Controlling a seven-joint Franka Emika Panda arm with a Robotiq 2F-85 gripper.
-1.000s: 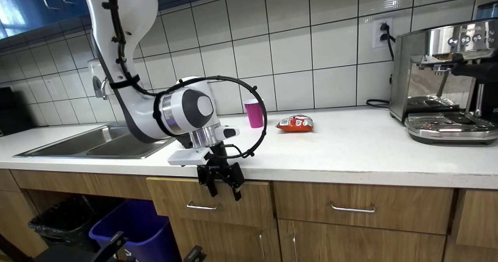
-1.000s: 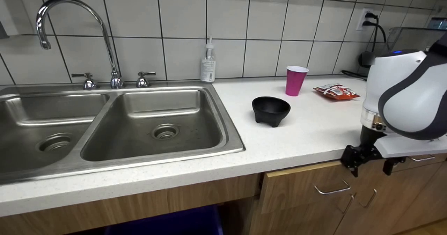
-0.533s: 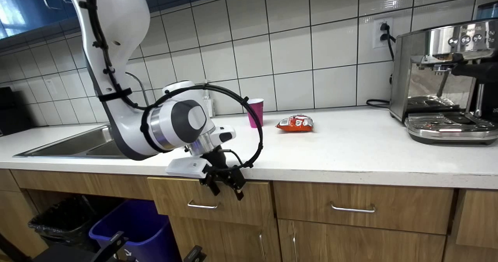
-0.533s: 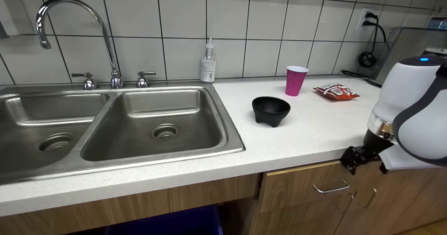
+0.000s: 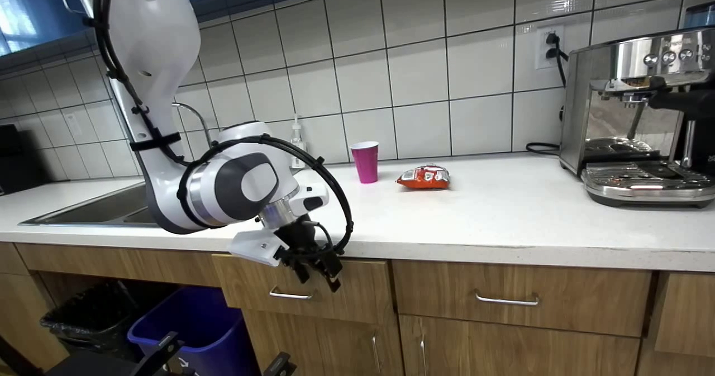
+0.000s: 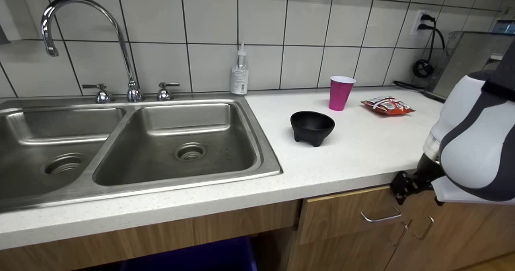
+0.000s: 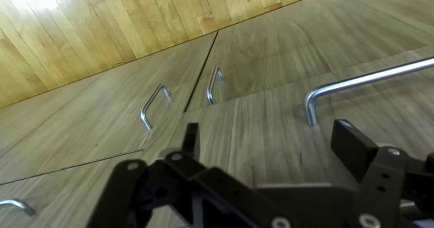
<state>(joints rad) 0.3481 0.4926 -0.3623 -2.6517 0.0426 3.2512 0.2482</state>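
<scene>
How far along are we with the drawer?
Done: the drawer already looks slightly pulled out. In hand: the claw hangs open in front of it, gripping nothing. Left: perhaps working the drawer further; the claw isn't closed on its handle.

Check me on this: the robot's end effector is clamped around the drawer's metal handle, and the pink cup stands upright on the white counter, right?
Not quite: the end effector isn't clamped around the drawer's metal handle; the wrist view shows its jaws open, holding nothing. The pink cup does stand upright on the white counter.
</scene>
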